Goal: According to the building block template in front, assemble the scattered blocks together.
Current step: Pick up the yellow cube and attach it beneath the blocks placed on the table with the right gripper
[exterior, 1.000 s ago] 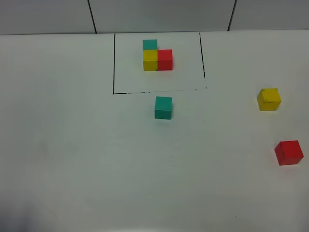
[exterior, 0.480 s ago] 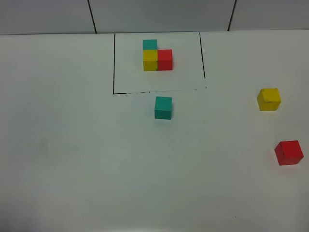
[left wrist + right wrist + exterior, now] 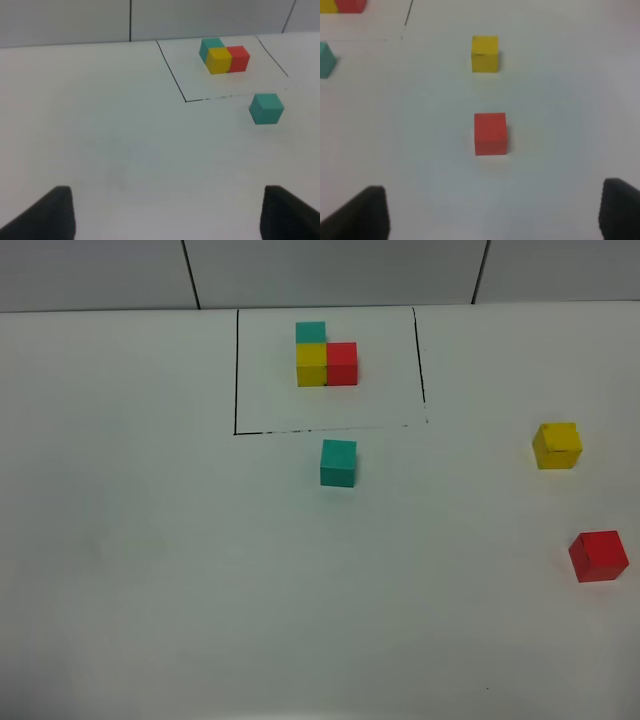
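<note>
The building block template [image 3: 325,355] is a joined teal, yellow and red L inside a black-lined box at the table's far middle; the left wrist view shows it as well [image 3: 224,55]. The scattered blocks lie apart. The teal cube [image 3: 338,462] [image 3: 266,108] sits just in front of the box. Far right are the yellow cube [image 3: 557,445] [image 3: 485,53] and, nearer, the red cube [image 3: 598,556] [image 3: 490,133]. My left gripper [image 3: 167,215] is open and empty, well short of the teal cube. My right gripper [image 3: 492,212] is open, with the red cube ahead of its fingers. Neither arm shows in the high view.
The white table [image 3: 160,570] stretches wide on the left and front. A black outline [image 3: 236,370] marks the template's box. Grey wall panels [image 3: 330,270] rise behind the table's far edge.
</note>
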Tool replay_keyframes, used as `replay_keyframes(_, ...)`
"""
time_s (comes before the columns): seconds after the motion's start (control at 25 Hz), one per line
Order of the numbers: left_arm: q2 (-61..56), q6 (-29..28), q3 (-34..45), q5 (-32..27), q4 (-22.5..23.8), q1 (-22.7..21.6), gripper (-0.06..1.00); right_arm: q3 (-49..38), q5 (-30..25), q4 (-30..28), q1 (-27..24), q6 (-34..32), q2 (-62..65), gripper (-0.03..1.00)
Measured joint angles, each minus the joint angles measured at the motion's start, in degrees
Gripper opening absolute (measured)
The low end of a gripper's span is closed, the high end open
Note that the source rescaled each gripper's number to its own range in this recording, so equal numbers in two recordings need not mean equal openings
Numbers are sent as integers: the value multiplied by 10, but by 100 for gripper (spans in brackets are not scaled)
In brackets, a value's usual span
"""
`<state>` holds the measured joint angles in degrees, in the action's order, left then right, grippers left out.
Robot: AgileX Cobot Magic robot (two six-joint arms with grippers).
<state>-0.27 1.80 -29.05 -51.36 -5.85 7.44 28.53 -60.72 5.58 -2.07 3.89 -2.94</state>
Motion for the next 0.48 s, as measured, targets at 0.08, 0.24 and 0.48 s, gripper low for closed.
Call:
replay_keyframes(0.08, 0, 0, -2, -12, -3, 0, 98, 0, 0, 0, 0, 0, 0, 72)
replay_keyframes(0.24, 0, 0, -4, -26, -4, 0, 98, 0, 0, 0, 0, 0, 0, 72)
replay_keyframes(0.48, 0, 0, -4, -53, -5, 0, 98, 0, 0, 0, 0, 0, 0, 72)
